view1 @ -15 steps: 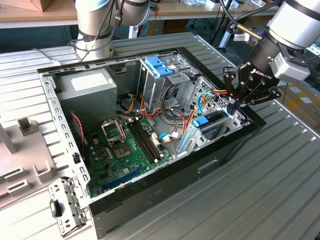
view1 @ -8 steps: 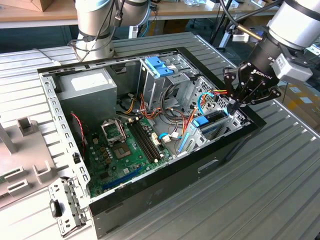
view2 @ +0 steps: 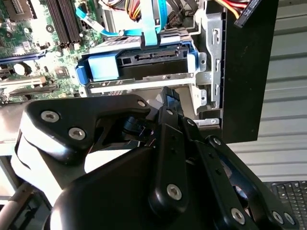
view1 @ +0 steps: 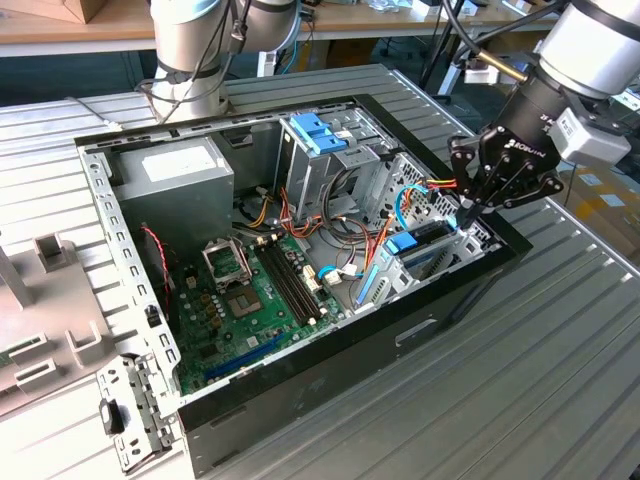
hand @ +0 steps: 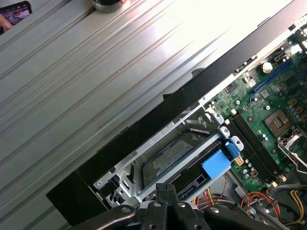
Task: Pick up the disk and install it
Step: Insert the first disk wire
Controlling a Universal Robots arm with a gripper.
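The disk lies inside the drive cage at the front corner of the open computer case, with blue rails along its sides and a blue cable hanging loose beside it. In the second wrist view the disk shows its connector edge between blue rails. In the first wrist view its labelled face shows through the cage. My gripper hangs just above the cage's outer end, at the exterior view's right. Its black fingertips are pressed together with nothing between them, and they show as well in the first wrist view.
A grey power supply fills the case's far corner. A blue bracket sits on the upper cage. The green motherboard and loose cables lie between them. The arm's base stands behind the case, and metal parts lie at the exterior view's left.
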